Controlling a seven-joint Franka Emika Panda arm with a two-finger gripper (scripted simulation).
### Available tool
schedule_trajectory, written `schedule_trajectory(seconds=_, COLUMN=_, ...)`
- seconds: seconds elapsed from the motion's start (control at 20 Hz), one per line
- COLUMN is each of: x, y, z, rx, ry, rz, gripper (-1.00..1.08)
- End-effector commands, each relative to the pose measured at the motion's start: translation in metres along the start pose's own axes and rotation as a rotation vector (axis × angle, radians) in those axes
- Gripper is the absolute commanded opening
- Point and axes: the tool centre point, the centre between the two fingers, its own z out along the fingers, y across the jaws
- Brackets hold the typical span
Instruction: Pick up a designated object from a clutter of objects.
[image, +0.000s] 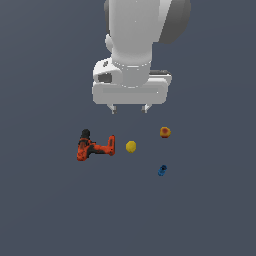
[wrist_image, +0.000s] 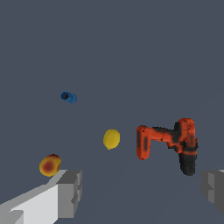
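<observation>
The designated object, a small red-orange ball with yellow patches (image: 165, 132) (wrist_image: 50, 165), lies on the dark surface toward the exterior view's right. My gripper (image: 130, 108) (wrist_image: 140, 192) hangs above the clutter, open and holding nothing, its two fingertips spread wide. It sits up and to the exterior view's left of the designated object, apart from it. In the wrist view the ball lies just beside one grey finger (wrist_image: 70, 192). The rest of the clutter is a red-orange and black power drill (image: 92, 145) (wrist_image: 170, 146), a plain yellow ball (image: 131, 146) (wrist_image: 111, 138) and a small blue object (image: 162, 170) (wrist_image: 68, 97).
The yellow ball lies between the drill and the designated object. The blue object lies nearer the bottom of the exterior view, below the designated object. Everything rests on a flat dark grey surface (image: 50, 210).
</observation>
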Motion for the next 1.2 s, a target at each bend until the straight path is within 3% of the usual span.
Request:
schedule_trajectory(seconds=0.0, x=0.0, y=0.0, z=0.0, rx=0.0, ry=0.0, rz=0.0, gripper=1.0)
schedule_trajectory(seconds=0.4, x=0.002, y=-0.022, z=-0.012, rx=-0.004, ry=0.012, rz=-0.068, gripper=1.0)
schedule_trajectory(seconds=0.65, x=0.002, y=-0.023, z=-0.014, rx=-0.004, ry=0.013, rz=-0.074, gripper=1.0)
schedule_trajectory(seconds=1.15, x=0.0, y=-0.048, z=0.021, rx=-0.01, ry=0.012, rz=-0.049, gripper=1.0)
